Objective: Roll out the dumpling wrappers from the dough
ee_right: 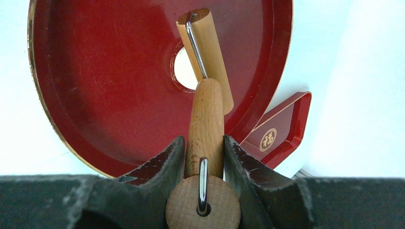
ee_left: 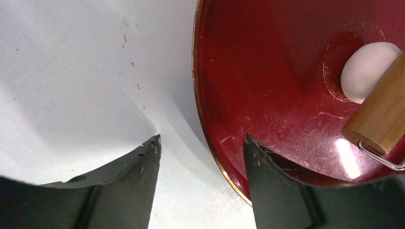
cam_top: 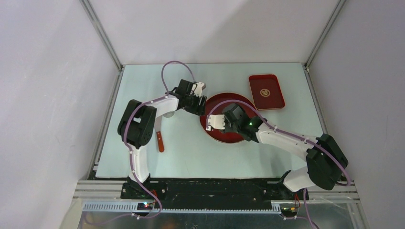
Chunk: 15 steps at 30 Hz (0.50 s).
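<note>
The dough (ee_left: 365, 71) is a small white ball at the centre of the round red plate (ee_left: 267, 95). A wooden rolling pin's roller (ee_right: 205, 52) lies over it, so in the right wrist view only part of the dough (ee_right: 183, 71) shows. My right gripper (ee_right: 205, 143) is shut on the rolling pin's handle (ee_right: 206, 114) and sits over the plate (cam_top: 217, 138) near its middle. My left gripper (ee_left: 201, 143) is open at the plate's far-left edge (cam_top: 199, 91), with the rim passing between its fingers. The dumpling wrappers are out of view.
A red rectangular tray (cam_top: 266, 91) with a gold emblem lies at the back right of the plate. A small red-handled tool (cam_top: 160, 140) lies on the table beside the left arm. Frame posts and walls bound the table.
</note>
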{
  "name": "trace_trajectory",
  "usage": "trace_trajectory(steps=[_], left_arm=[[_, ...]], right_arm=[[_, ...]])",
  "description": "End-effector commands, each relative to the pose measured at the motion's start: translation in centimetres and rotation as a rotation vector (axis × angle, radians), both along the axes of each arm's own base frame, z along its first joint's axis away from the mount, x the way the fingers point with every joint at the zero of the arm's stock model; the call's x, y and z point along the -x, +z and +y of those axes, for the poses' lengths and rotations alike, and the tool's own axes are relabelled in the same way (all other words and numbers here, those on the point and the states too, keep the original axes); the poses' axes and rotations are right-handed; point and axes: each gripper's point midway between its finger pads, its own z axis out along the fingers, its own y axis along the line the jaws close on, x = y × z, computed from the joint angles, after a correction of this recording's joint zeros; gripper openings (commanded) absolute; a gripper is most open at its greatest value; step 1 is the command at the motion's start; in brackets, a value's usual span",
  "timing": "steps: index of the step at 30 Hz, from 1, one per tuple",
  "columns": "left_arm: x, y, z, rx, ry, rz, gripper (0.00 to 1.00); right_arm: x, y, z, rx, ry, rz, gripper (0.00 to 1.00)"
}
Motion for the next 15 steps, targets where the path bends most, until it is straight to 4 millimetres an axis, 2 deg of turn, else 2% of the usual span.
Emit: trace_trajectory(steps=[1,15], left_arm=[[1.06,-0.74,-0.29,0.006,-0.022,0.034,0.65],[0.85,-0.74,-0.36,0.008,-0.025,0.033,0.45]], right_arm=[[2.09,-2.54,-1.04,0.079,0.018,0.122,0.0],[1.35,-2.69,-0.95,0.078,0.004,0.103,0.0]])
